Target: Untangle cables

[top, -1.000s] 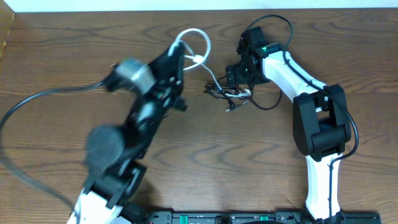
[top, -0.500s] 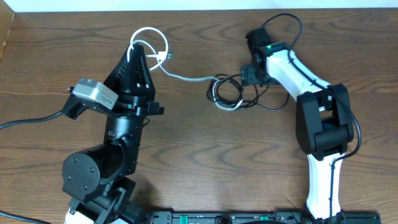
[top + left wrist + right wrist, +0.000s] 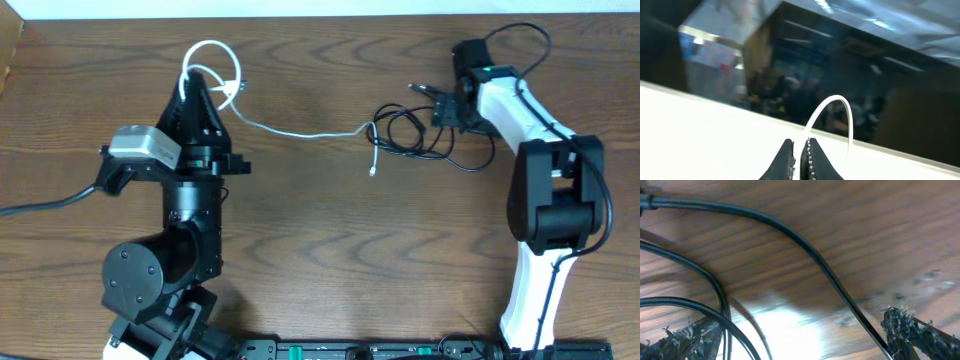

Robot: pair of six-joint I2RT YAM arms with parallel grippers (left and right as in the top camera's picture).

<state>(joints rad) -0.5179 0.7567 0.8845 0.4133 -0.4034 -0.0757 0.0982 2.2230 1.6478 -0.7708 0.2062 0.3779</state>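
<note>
My left gripper (image 3: 198, 78) is shut on the white cable (image 3: 300, 132). The cable loops above the fingertips, then runs right across the table to a small plug end (image 3: 373, 170). In the left wrist view the white cable (image 3: 832, 107) arches up from between the closed fingers (image 3: 812, 157). The black cables (image 3: 415, 135) lie in loose loops at the right, touching the white cable's far end. My right gripper (image 3: 445, 108) stands open over them. In the right wrist view black cables (image 3: 790, 230) cross the wood between the wide-apart fingers (image 3: 917, 330).
The thick black lead of the left arm (image 3: 50, 205) trails off the left table edge. The table's back edge (image 3: 320, 14) runs just behind both grippers. Bare wood (image 3: 380, 250) lies between the two arm bases.
My left gripper has swung left with the white cable, drawing it out straight from the black tangle. The right gripper has moved right, and the black cables have shifted right with it.
</note>
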